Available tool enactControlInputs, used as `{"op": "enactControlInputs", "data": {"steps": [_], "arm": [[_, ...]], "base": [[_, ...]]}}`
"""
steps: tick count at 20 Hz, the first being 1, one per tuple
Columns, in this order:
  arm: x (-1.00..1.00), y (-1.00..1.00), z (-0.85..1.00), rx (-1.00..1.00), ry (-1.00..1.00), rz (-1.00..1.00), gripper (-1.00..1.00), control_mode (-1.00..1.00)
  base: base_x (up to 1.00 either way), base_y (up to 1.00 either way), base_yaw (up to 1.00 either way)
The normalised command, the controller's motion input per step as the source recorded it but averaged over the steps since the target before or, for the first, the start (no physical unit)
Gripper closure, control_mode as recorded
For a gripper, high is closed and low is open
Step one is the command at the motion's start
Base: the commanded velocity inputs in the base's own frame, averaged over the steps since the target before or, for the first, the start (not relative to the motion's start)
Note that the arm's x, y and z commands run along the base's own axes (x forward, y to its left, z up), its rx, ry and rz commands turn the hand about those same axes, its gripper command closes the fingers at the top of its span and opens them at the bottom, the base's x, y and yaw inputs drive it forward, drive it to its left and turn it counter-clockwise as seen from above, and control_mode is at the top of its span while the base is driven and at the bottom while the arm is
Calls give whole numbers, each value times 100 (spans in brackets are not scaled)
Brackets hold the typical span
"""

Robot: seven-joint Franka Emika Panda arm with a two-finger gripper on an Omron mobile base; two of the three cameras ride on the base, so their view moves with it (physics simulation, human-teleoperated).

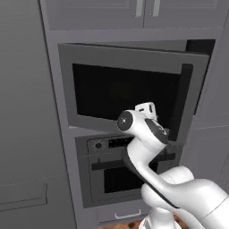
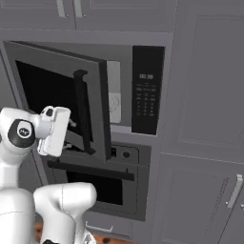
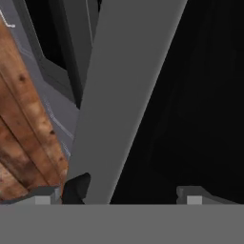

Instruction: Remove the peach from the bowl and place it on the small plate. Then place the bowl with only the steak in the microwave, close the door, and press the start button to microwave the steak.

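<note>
Left base view: built-in grey microwave set in the grey cabinet wall above a grey oven with a horizontal handle. Wide grey-framed door with a large dark window swung partly out from its left hinge, dark vertical bar handle at its free right edge. White arm raised from the lower right, wrist level with the door's lower edge, apparently placed there to push the door shut. Hand itself hidden behind the wrist.

Right base view: door seen edge-on, angled out from the cavity; black vertical keypad panel on the microwave's right side uncovered and well apart from the arm. White hand body just beside the door's lower outer face, left of the bar handle. Start press judged not yet possible until the door sits flush. Bowl, steak and peach too hidden to place; inside the pale cavity, only a faint round shape, not identifiable.

Hand view: hand with two grey tips spread wide apart, nothing between them but the door's grey frame and dark glass close ahead. Brown wooden floor along the left side, suggesting a camera rolled sideways for a flat push
</note>
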Motion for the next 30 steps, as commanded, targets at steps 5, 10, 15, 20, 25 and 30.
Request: {"op": "enactControlInputs", "data": {"steps": [5,10,15,20,25,30], "arm": [[81,0,-8,4,5,7,-100,-100],[70,0,-5,4,1,5,-100,-100],[65,0,-1,3,1,3,-100,-100],[62,0,-7,2,3,3,-100,-100],[61,0,-20,1,3,4,-100,-100],[51,-1,-26,1,5,7,-100,-100]], "base": [[0,0,0],[0,0,0],[0,0,0],[0,0,0],[0,0,0],[0,0,0]]}}
